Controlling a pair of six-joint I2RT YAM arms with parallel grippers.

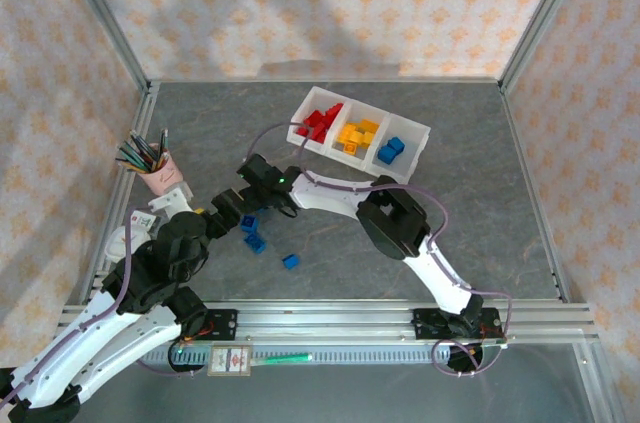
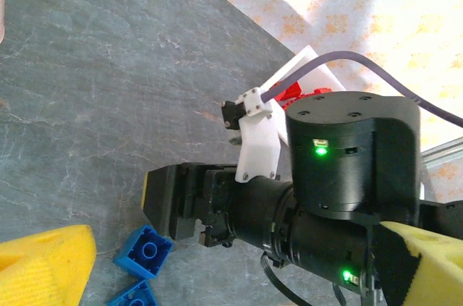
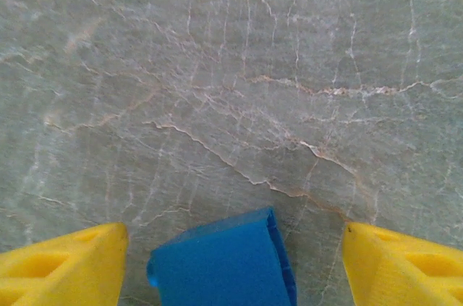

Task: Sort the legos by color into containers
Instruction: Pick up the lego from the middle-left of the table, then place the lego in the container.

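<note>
The tray [image 1: 312,101] lies toward the far side of the bench [image 1: 470,233], its long axis running diagonally from far-left to near-right. Its far-left compartment holds red bricks [image 1: 318,124], the middle one yellow-orange bricks [image 1: 357,134], and the near-right one a couple of blue bricks [image 1: 391,150].

Three loose blue bricks lie on the bench nearer the arms. Two of them, the upper brick [image 1: 248,224] and the lower brick [image 1: 257,241], are just beside each other. The third brick [image 1: 290,261] lies apart to their right.

The right arm reaches across to the left from its base. In its wrist view the right claw [image 3: 233,228] stands wide over the bare bench, with a blue brick [image 3: 224,262] between its yellow fingers [image 3: 61,262]. There is a gap on each side, narrower on the left, so neither finger touches it. The brick's upper edge runs roughly from finger to finger, rising a little to the right, and a stud shows at its left side. The frame cuts off its lower part, so its long axis cannot be told.

The left claw [image 2: 237,228] is also wide, with nothing gripped. It faces the right arm's wrist [image 2: 347,154], and two blue bricks lie on the bench near its left finger [image 2: 43,262].

A pink pencil cup [image 1: 160,178] stands at the bench's left edge, well apart from the tray
</note>
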